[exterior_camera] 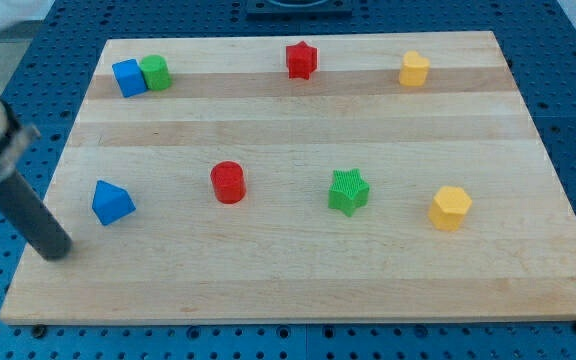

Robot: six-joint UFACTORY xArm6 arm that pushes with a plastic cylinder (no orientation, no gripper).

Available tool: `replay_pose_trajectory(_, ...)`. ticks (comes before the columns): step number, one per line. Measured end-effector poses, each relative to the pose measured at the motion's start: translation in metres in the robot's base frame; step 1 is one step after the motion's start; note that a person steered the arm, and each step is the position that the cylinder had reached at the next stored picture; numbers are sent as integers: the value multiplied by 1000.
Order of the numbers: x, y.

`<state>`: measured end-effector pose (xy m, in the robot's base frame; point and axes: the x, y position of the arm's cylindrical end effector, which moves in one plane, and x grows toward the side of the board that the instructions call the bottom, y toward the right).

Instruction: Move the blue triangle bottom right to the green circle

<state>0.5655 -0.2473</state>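
The blue triangle (112,203) lies on the wooden board at the view's left, in its lower half. The green circle (155,72) stands near the view's top left corner of the board, touching a blue cube (128,77) on its left. My tip (56,251) rests on the board to the lower left of the blue triangle, a short gap away from it and not touching. The dark rod rises from it toward the view's upper left.
A red circle (228,182) sits at mid-board, a green star (348,191) right of it, a yellow hexagon (450,207) further right. A red star (301,59) and a yellow block (414,69) lie along the top. The board's left edge (30,245) is close to my tip.
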Motion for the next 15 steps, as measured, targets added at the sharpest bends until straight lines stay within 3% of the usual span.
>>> replay_pose_trajectory(1,-3,29)
replay_pose_trajectory(2,-8,96)
replay_pose_trajectory(3,-8,96)
replay_pose_trajectory(4,-63,90)
replay_pose_trajectory(5,-73,90)
replay_pose_trajectory(8,33,89)
replay_pose_trajectory(10,2,18)
replay_pose_trajectory(11,2,18)
replay_pose_trajectory(12,-43,23)
replay_pose_trajectory(13,-125,24)
replay_pose_trajectory(14,-169,24)
replay_pose_trajectory(15,-178,24)
